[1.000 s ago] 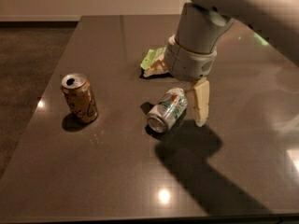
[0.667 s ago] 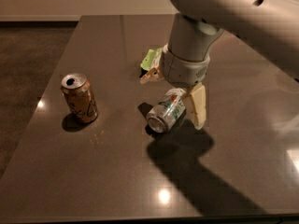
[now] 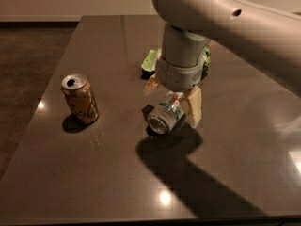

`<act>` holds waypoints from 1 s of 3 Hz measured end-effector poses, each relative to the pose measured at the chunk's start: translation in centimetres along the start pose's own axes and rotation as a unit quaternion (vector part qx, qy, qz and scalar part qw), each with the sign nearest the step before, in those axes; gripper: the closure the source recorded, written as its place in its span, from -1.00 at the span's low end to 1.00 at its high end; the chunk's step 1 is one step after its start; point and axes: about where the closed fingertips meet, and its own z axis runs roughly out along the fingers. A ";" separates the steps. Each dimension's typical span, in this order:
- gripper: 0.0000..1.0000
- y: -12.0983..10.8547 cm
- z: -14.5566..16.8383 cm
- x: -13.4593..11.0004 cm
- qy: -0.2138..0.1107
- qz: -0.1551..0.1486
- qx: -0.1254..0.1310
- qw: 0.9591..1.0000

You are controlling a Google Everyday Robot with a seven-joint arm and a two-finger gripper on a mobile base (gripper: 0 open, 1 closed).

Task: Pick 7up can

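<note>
The 7up can [image 3: 164, 116] lies on its side on the dark table [image 3: 94, 173], silver-white with a green label, its shiny end facing me. My gripper [image 3: 171, 105] hangs right above it, fingers pointing down. One cream finger [image 3: 194, 108] stands at the can's right side, and the other finger [image 3: 151, 84] is behind it to the left. The jaws are open and straddle the can, starting to close on it. The arm's wrist hides the can's far end.
A brown-gold can [image 3: 80, 99] stands upright at the left of the table. A green crinkled chip bag [image 3: 151, 60] lies behind the gripper, mostly hidden by the arm. The table's left and front edges are near.
The arm has shifted left and lower, so the gripper now sits over the 7up can with a finger on each side. The cans have not moved.
</note>
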 end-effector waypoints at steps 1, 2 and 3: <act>-0.19 0.0 -0.1 0.4 0.008 -0.011 -0.008 1.000; 0.28 0.2 -0.4 0.9 0.016 -0.019 -0.013 1.000; 0.74 0.5 -1.6 1.6 0.012 -0.012 -0.010 1.000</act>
